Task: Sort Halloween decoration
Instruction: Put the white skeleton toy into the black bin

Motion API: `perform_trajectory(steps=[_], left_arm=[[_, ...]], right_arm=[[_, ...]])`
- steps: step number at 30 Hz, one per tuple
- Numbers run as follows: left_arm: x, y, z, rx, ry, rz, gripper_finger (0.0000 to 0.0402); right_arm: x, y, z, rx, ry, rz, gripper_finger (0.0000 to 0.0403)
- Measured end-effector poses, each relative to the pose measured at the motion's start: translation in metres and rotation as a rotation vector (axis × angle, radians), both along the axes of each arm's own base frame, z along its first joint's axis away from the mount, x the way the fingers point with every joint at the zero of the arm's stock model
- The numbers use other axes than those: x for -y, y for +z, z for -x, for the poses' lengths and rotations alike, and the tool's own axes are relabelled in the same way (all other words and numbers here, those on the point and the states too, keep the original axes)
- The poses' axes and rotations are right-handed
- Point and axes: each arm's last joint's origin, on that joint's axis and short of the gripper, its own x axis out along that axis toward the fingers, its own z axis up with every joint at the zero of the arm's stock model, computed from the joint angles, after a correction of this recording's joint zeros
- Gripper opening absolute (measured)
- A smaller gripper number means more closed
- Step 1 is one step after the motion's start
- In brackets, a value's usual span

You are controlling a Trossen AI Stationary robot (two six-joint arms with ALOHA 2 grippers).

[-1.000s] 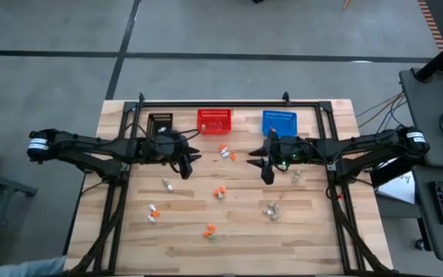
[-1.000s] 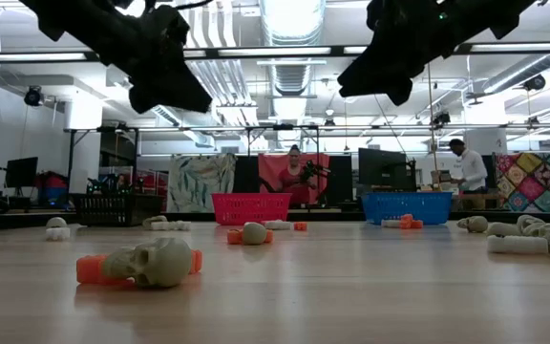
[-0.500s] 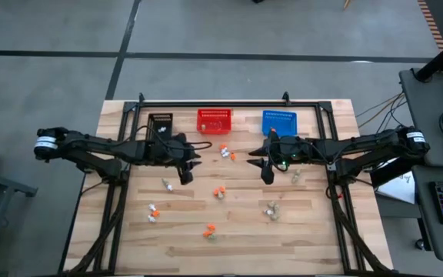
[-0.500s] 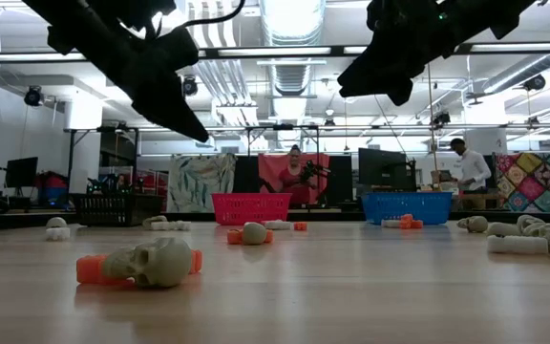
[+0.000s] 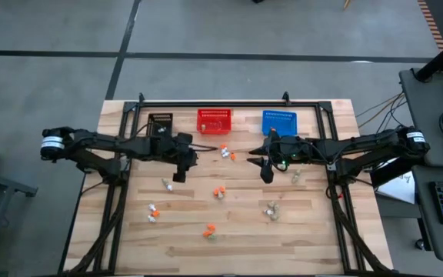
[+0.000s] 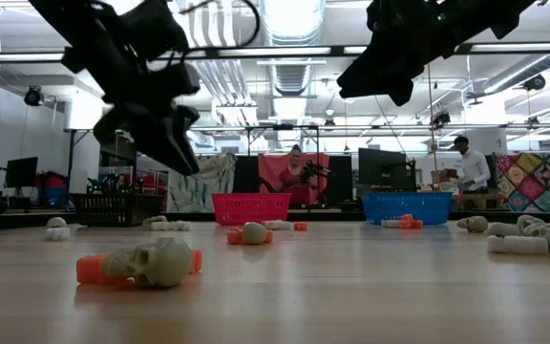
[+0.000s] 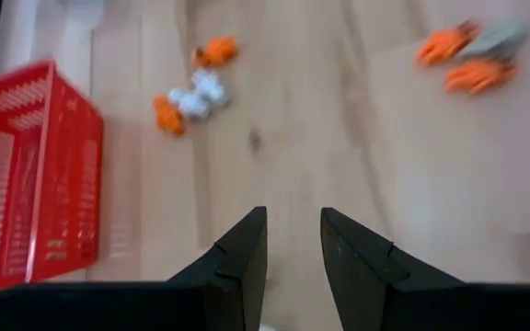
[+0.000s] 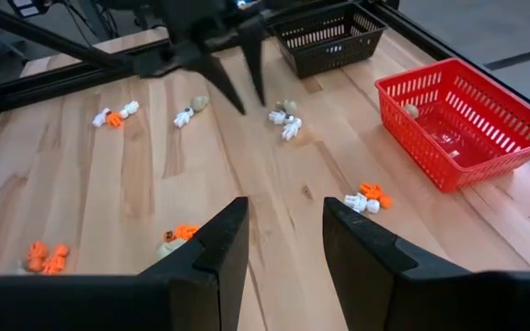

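Tiny orange, white and beige trinkets lie scattered on the wooden table (image 5: 314,231): a white-and-orange cluster (image 5: 225,151) (image 7: 191,97), a white piece (image 5: 168,185), an orange pair (image 5: 219,191) (image 7: 467,57), and a beige skull with orange bits (image 6: 156,263). My left gripper (image 5: 177,168) (image 7: 293,234) hangs open above the table, tipped downward, just far of the white piece. My right gripper (image 5: 265,171) (image 8: 283,221) hovers open, right of the table's middle. Neither touches anything.
Three mesh baskets stand along the far edge: black (image 5: 161,121), red (image 5: 214,120) (image 7: 26,175) and blue (image 5: 278,121). More trinkets lie near the front (image 5: 210,229) and right (image 5: 271,209). People stand in the room beyond the table (image 6: 466,167).
My left gripper has turned its fingers from pointing rightward toward the near edge, tipped down and sunk lower toward the white piece. My right arm has kept still, and no trinket has moved.
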Motion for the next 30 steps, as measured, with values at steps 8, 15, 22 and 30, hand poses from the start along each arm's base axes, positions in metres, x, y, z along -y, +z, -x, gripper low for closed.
perform_trajectory(steps=[8, 15, 22, 30], left_arm=[[-0.018, -0.008, -0.007, -0.048, 0.031, -0.018, 0.0087], [-0.029, -0.012, -0.024, -0.221, -0.014, -0.029, 0.0087], [-0.037, -0.021, -0.031, -0.338, -0.024, -0.013, 0.0087], [-0.039, -0.031, -0.032, -0.385, -0.058, -0.032, 0.0119]], right_arm=[[0.0, 0.0, 0.0, 0.001, -0.007, -0.015, 0.0128], [0.001, -0.001, 0.0, -0.002, -0.028, -0.003, 0.0128], [0.001, -0.002, 0.001, -0.018, -0.029, -0.002, 0.0128], [0.001, -0.002, 0.001, -0.022, -0.028, -0.001, 0.0128]])
